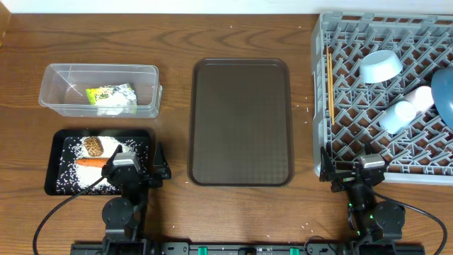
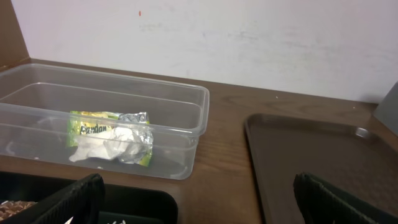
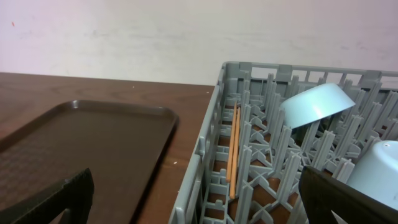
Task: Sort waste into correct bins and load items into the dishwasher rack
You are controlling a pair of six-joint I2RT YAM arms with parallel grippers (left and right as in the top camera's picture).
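The snack wrapper (image 1: 111,98) lies in the clear tub (image 1: 53,76); it also shows in the left wrist view (image 2: 112,137). The carrot (image 1: 90,162), brown lump (image 1: 93,146) and rice (image 1: 74,173) lie in the black tray (image 1: 54,161). The grey rack (image 1: 354,106) holds the chopsticks (image 1: 330,81), light blue bowl (image 1: 381,66), light blue cup (image 1: 395,116), whitish cup (image 1: 421,98) and dark blue dish (image 1: 445,95). My left gripper (image 1: 134,171) is open and empty at the tray's near right corner. My right gripper (image 1: 356,173) is open and empty at the rack's front edge.
A large brown serving tray (image 1: 241,120) lies between the bins and the rack, with nothing on it. A few rice grains are scattered on the wooden table near the rack (image 1: 306,110). The rack's left wall (image 3: 205,149) stands right ahead of my right gripper.
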